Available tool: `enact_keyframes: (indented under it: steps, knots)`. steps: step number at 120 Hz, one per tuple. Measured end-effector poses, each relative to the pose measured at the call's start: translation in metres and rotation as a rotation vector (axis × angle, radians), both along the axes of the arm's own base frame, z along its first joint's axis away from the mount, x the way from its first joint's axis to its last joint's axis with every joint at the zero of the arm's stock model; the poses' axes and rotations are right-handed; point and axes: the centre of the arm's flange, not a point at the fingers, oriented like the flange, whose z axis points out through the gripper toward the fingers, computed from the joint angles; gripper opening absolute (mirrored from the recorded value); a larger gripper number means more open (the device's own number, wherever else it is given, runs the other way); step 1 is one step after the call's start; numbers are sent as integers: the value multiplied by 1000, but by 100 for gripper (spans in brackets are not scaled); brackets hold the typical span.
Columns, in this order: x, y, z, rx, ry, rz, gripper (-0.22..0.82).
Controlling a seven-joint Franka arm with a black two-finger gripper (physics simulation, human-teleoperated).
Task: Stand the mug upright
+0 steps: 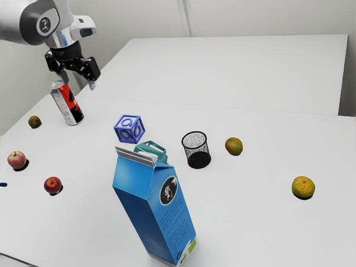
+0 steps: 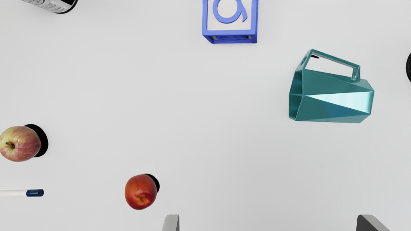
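In the exterior view my gripper (image 1: pixel 79 80) hangs at the upper left, over the table near the can and well apart from the mug. The teal faceted mug (image 1: pixel 151 149) shows there partly hidden behind the blue carton. In the wrist view the mug (image 2: pixel 334 101) lies on its side, its mouth facing the side where the apple is, its handle toward the blue block. The gripper (image 2: pixel 267 223) is open, its fingertips far apart with nothing between them.
A blue carton (image 1: pixel 153 208) stands closest to the exterior camera. Around the mug are a blue letter block (image 1: pixel 129 129) and a black mesh cup (image 1: pixel 197 150). A can (image 1: pixel 67 103), apple (image 2: pixel 20 143), red fruit (image 2: pixel 140 192), marker (image 2: pixel 22 192), mango (image 1: pixel 234 146) and orange (image 1: pixel 303 187) also lie about.
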Motion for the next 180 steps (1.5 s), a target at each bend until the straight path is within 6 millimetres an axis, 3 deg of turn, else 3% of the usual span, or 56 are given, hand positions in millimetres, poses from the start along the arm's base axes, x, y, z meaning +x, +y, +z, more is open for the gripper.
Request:
enact_keyframes:
  steps: [36,49,60,84,93,111,127,180]
  knots:
    - [-1,1,4,-2,-30,-4,60]
    - [-1,4,-9,-24,-11,4,60]
    - [2,23,-37,-117,31,60,60]
    - [20,90,-125,-395,141,263,60]
    - [25,105,-154,-472,173,316,60]
    - [47,77,-200,-554,232,305,60]
    - [63,75,-240,-618,249,326,60]
    - [95,76,-309,-746,233,373,60]
